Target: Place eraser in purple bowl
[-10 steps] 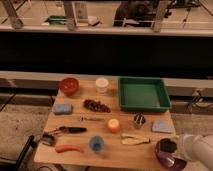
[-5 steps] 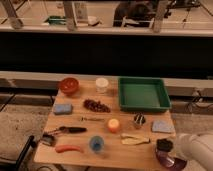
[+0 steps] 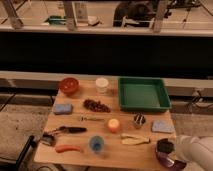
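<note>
The purple bowl [image 3: 168,162] sits at the table's front right corner, partly cut off by the lower edge of the camera view. The black end of my gripper shows just above the bowl's far rim; I cannot tell whether the eraser rests in the bowl. My gripper [image 3: 174,149] is at the end of the white arm [image 3: 197,150], which reaches in from the right and ends over the bowl.
A green tray [image 3: 142,94] stands at the back right, with a white cup [image 3: 102,84] and a red-orange bowl [image 3: 68,85] to its left. Blue-grey sponges [image 3: 62,108], an orange ball [image 3: 114,125], a blue cup [image 3: 96,145], a banana [image 3: 134,140] and a black-handled brush [image 3: 64,131] are spread over the table.
The white arm has shifted only slightly at the bottom right corner. The black gripper stays over the purple bowl's far rim.
</note>
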